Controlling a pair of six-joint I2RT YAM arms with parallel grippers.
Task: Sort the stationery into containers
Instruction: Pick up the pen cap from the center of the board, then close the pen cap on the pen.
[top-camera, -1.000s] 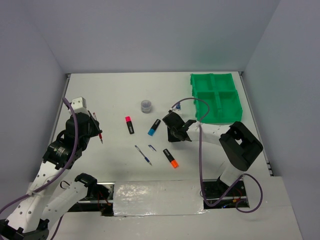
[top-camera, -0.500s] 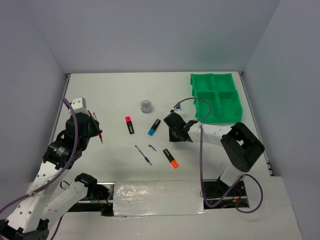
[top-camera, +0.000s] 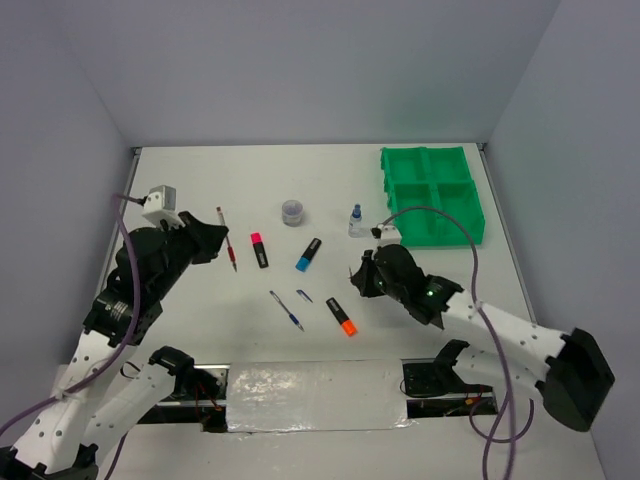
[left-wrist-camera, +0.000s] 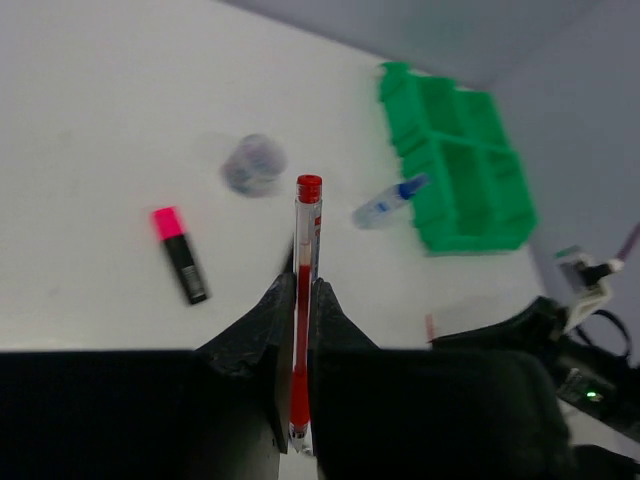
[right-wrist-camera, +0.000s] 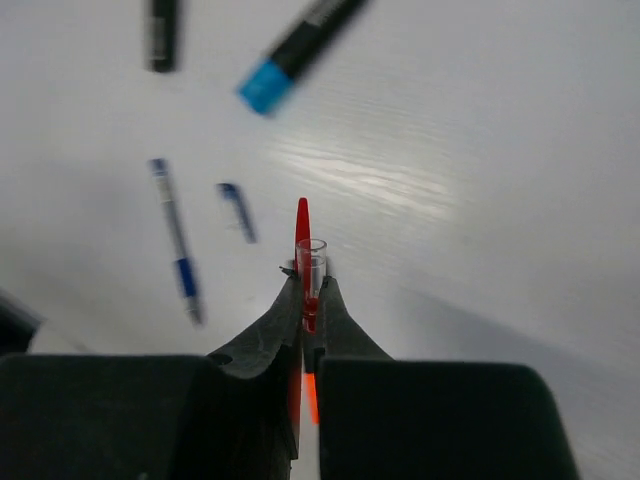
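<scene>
The thin red pen (left-wrist-camera: 303, 300) is clamped in the left jaws. In the left wrist view its long axis runs straight out along them, with the red end toward 12 o'clock. From above it lies roughly 12 to 6, leaning slightly toward 11–5.

The bright green plastic tray with four square compartments (top-camera: 445, 237) stands between 2 and 3 o'clock from those jaws. It is well apart, across the white bench (top-camera: 200, 175). The round greyish tub (top-camera: 292, 212) and the blue-capped clear bottle (top-camera: 355, 222) lie along that line.

The left arm (top-camera: 135, 285) rises from its base at 7 o'clock, with its wrist turned toward 3 o'clock.

The right jaws are nearer the tray, which sits at about 1 o'clock from them. They are pinched on a small red-and-clear piece (right-wrist-camera: 306, 262), possibly a pen cap. So the pen's carry would be a long cross-bench reach.
</scene>
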